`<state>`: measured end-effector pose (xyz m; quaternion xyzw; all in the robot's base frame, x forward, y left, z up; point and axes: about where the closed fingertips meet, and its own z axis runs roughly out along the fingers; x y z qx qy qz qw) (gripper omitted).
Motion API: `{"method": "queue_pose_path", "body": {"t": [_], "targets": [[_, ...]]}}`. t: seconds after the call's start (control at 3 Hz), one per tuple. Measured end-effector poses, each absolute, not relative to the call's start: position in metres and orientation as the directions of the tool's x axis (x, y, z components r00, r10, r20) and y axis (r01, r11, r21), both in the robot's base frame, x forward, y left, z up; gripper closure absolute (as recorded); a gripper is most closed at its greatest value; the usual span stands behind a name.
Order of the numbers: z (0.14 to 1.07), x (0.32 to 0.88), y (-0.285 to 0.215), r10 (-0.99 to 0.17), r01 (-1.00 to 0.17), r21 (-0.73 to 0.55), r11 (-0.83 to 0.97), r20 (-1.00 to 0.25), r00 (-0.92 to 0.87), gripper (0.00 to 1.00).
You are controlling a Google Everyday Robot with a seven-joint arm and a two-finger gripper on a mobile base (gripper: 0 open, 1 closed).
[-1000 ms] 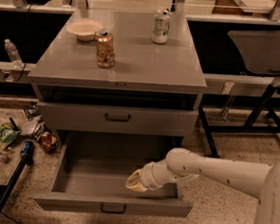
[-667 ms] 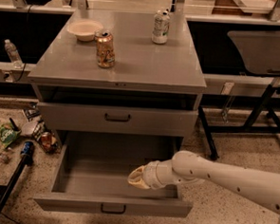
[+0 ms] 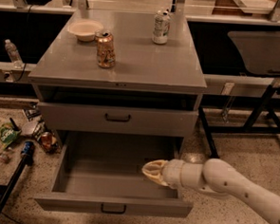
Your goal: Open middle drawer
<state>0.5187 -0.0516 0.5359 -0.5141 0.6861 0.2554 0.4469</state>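
Camera view shows the middle drawer (image 3: 68,202) pulled far out of the cabinet with its floor bare. The gripper (image 3: 149,171) is up over it. The gripper is closed, and nothing shows in it.

The drawer's right wall is just right of the gripper. The front panel and its handle (image 3: 112,208) lie near it, on the camera side and to its left. The top drawer (image 3: 153,122) is above and beyond the gripper. The arm (image 3: 240,186) reaches in over the drawer's right front corner.

By my reading the opening is as good as done, so the risk lies in leaving.
- **Sideways exit:** if you draw back to the right before rising, the gripper or arm could catch the right wall and skew the drawer on its runners.
- **Going deeper:** if you drive further in, you may nudge the drawer back toward shut, or strike the top drawer's front on the way up.
- **Pulling more:** the drawer looks close to its stops, so a further pull would load them and jolt the cabinet. That could tip the brown can (image 3: 106,49) or the white can (image 3: 160,27) on the tabletop (image 3: 148,62).

Lift straight up first.
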Motion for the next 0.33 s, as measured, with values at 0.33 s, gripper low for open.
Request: {"method": "queue_pose_path", "body": {"t": [0.33], "targets": [[0.539,0.5103,-0.0808,-0.467,-0.917,-0.109,0.384,-0.88,-0.092,0.74]]}}
